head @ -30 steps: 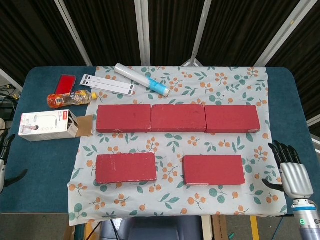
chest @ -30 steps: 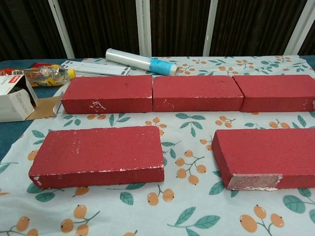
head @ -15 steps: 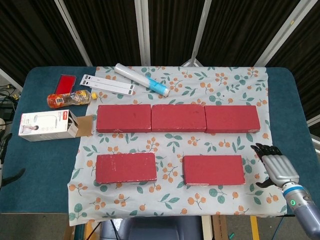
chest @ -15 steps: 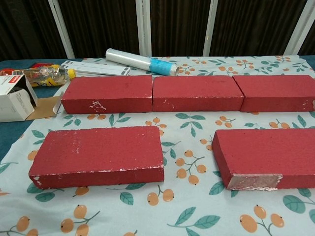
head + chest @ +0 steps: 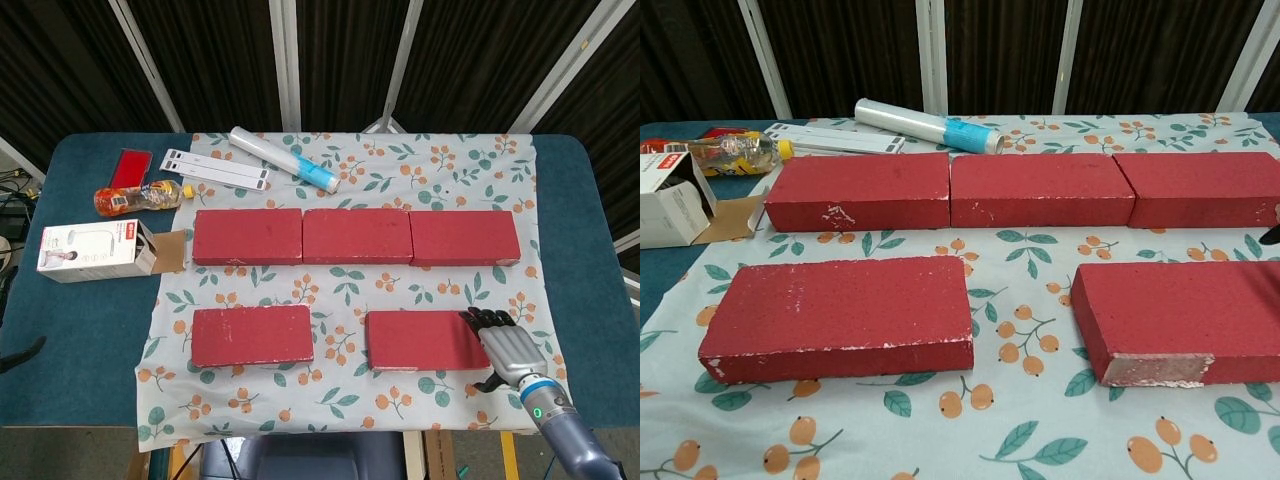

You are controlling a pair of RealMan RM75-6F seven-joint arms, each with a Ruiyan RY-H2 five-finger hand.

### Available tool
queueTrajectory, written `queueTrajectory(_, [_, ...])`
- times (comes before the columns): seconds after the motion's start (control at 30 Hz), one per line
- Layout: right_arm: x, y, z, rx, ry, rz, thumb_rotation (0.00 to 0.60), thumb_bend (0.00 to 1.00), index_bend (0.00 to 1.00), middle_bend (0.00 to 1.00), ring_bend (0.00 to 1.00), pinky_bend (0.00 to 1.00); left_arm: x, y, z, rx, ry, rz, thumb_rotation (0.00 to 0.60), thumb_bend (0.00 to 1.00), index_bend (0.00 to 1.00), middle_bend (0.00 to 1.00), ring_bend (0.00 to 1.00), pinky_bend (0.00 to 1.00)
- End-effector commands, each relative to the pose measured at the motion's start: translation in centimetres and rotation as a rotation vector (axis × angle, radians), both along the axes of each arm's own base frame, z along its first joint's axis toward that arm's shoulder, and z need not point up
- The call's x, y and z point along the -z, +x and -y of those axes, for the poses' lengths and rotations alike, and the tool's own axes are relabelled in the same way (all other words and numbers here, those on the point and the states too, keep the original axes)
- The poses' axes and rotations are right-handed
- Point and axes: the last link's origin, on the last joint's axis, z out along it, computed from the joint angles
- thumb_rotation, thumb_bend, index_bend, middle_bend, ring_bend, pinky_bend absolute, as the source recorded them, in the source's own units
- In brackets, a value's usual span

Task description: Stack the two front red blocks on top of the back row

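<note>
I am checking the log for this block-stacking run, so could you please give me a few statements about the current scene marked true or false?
1. Three red blocks form the back row. True.
2. One front block already sits on the back row. False: both the front left block and the front right block lie on the floral cloth.
3. The right hand is at the right end of the front right block. True.
4. The right hand has lifted that block. False: the block lies flat on the cloth.
5. The plastic bottle lies on its side, left of the back row. True.
6. The white box is closed. False: its end flap is open.
</note>
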Motion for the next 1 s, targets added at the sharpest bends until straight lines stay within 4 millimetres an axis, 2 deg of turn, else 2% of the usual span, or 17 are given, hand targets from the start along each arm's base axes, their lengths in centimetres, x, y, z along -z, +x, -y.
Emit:
queueTrajectory(0.03, [1.2,0.4,0.0,-0.023,-0.013,0.007,0.6,0.09,0.0,0.0,0.0,0.0,0.0,0.0,0.0,0.0,-0.001,-0.001,0.6,0.0,0.04,0.01,0.0,0.15])
queueTrajectory(1.0, [6.0,2.9,2.1,-0.07,0.005,0.012,0.6,0.09,0.0,0.0,0.0,0.0,0.6,-0.3,-0.6,-0.02,-0.002,-0.021,0.6,0.0,0.04,0.0,0.0,0.15])
